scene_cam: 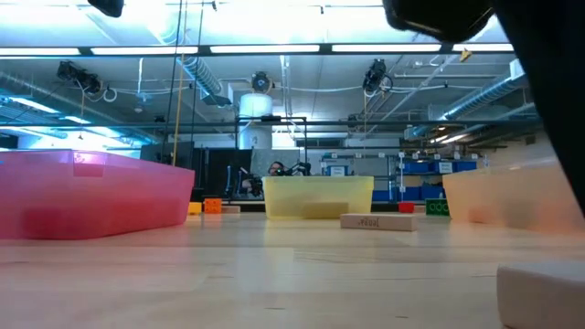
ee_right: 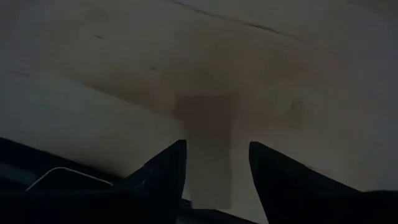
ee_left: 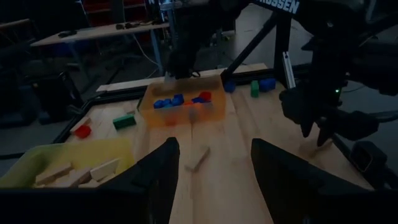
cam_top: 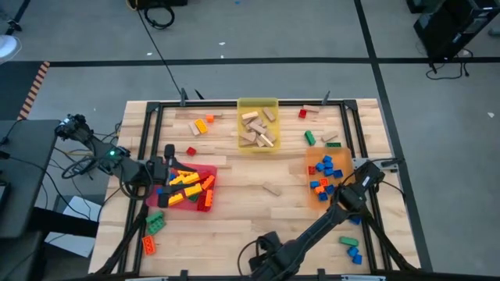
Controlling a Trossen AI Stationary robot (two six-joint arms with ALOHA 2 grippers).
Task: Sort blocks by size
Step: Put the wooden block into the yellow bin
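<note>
Sorting looks well along: tan wooden blocks (cam_top: 258, 129) fill the yellow tray (cam_top: 258, 103) at the table's far edge, long bricks (cam_top: 186, 187) the red tray (cam_top: 208, 169) toward the left edge, small blue ones (cam_top: 326, 173) the orange tray (cam_top: 311, 161) toward the right. Strays (cam_top: 153, 226) remain near the corners, plus one tan block (cam_top: 271, 189) mid-table. The right gripper (ee_right: 211, 163) is tipped down at the table's near edge, fingers around a tan block (ee_right: 210, 158). The left gripper (ee_left: 214, 163) waits at the red tray, fingers spread, empty.

Yellow tray (cam_top: 258, 104) holds tan blocks (cam_top: 258, 129); right tool (cam_top: 366, 173) at table's near edge.
</note>
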